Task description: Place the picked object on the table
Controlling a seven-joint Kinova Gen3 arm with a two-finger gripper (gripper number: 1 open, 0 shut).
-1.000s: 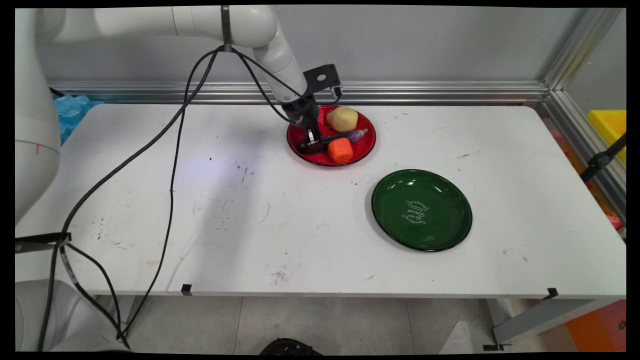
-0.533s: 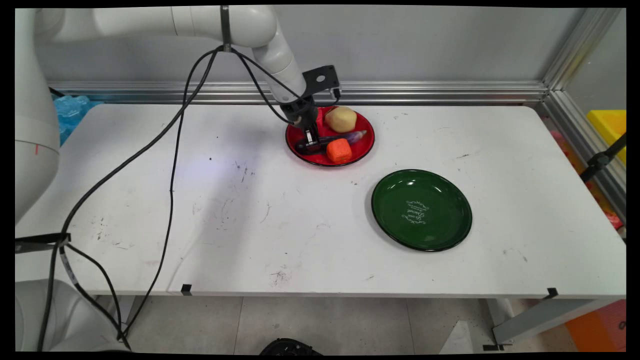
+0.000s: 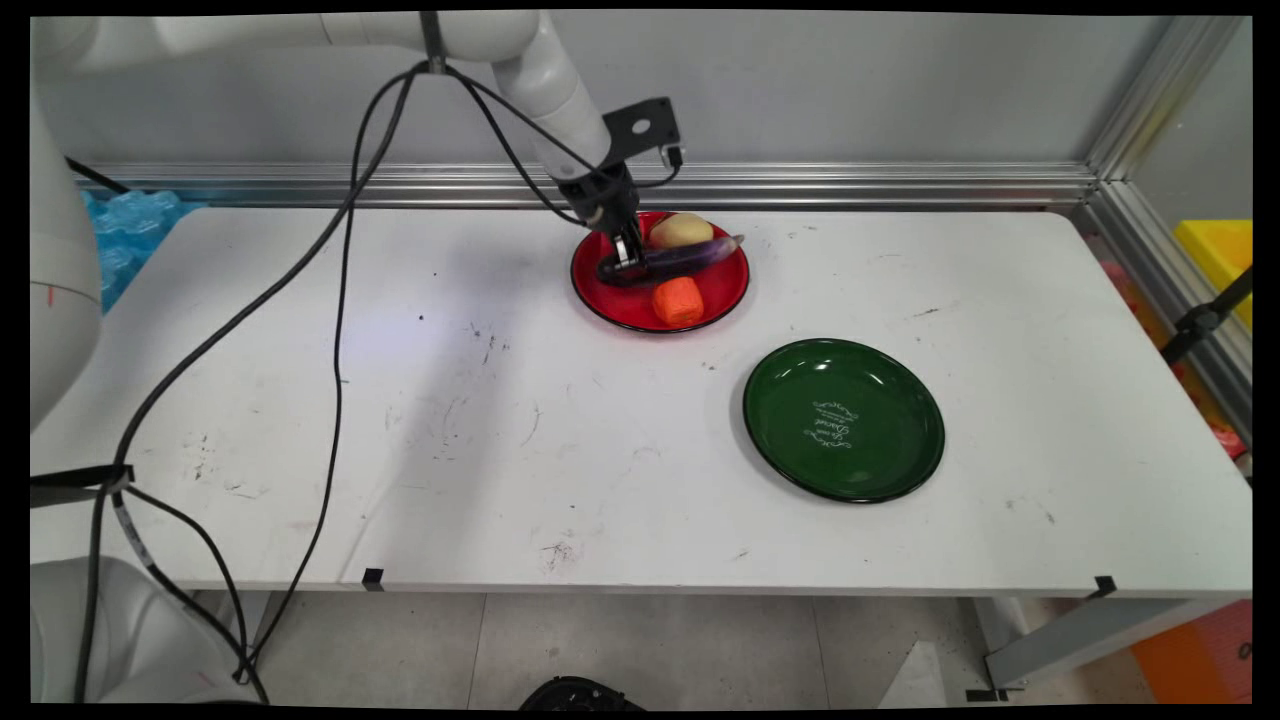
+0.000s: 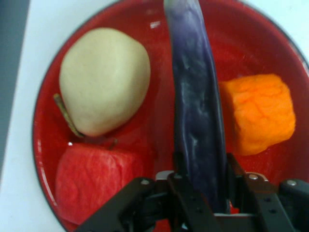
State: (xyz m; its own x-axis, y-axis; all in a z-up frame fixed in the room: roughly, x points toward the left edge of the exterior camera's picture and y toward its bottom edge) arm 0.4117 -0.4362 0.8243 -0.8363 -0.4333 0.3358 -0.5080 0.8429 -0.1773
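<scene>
Gripper (image 3: 622,262) pinches purple eggplant (image 3: 690,256) by one end; we see it tilted up above red plate (image 3: 610,300), near potato (image 4: 104,79), orange chunk (image 4: 260,118), red chunk (image 4: 94,181).

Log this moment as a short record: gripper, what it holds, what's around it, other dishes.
gripper: shut on the purple eggplant, near its end
eggplant height: raised above the red plate
on red plate: pale potato, orange carrot chunk, red chunk
other dish: green plate, nothing on it, nearer the camera and to the right
surface: white table
</scene>
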